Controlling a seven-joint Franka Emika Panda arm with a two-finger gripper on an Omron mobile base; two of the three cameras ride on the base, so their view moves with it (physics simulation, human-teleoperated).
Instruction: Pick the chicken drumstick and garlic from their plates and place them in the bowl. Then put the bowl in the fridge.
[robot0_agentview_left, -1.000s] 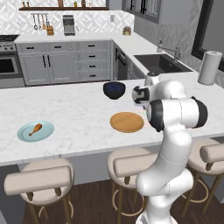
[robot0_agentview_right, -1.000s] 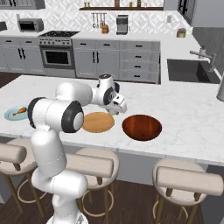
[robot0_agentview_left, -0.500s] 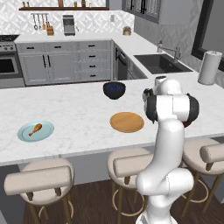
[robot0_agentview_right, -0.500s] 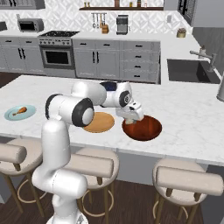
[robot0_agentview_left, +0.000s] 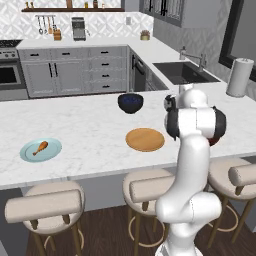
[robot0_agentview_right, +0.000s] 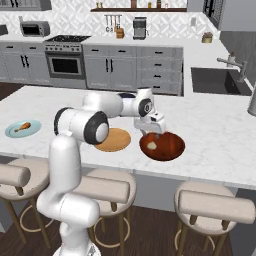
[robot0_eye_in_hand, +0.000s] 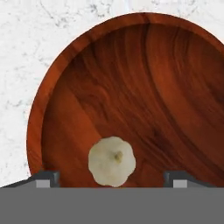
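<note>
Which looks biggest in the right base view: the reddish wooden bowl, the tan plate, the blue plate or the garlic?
Largest to smallest, as they look:
1. The bowl, then the tan plate.
2. The blue plate, though it lies off to the side, perhaps farther from the camera.
3. The garlic, inside the bowl.

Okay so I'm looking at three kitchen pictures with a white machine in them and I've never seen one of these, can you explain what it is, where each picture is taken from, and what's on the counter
The white machine is a robot arm on a driving base. Two pictures come from cameras behind it, left and right, looking over the counter. The third looks down from the arm's hand.

Its gripper hangs over a reddish wooden bowl, jaws wide apart, holding nothing. The garlic lies loose inside the bowl.

Also on the counter: a tan wooden plate with nothing on it, a small dark bowl, and a light blue plate with the chicken drumstick on it.
</note>
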